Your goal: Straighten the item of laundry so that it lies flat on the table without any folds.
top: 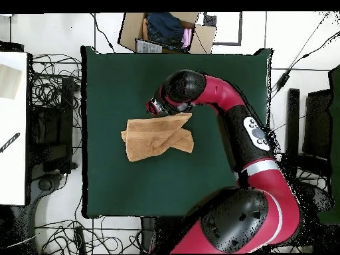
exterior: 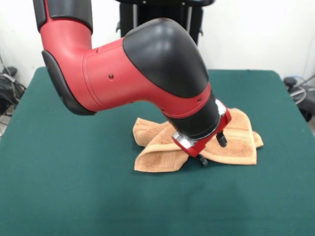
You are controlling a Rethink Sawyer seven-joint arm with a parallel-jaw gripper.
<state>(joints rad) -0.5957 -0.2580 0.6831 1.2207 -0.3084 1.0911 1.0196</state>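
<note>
The folded towel [exterior: 236, 142] lies just beside the end effector [exterior: 212, 150]; fingers not touching it; gripper open.

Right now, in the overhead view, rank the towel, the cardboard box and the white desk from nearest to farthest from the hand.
1. Towel: directly beside the hand.
2. Cardboard box: off the table, picture top.
3. White desk: far picture-left.

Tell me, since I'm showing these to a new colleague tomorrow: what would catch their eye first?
The bulky red and black arm fills the front view, bending down so its hand sits low at the towel's near edge. Beside it, the orange-tan towel lies folded over itself near the middle of the green table. In the overhead view, a cardboard box of odds and ends sits beyond the table's top edge.
</note>
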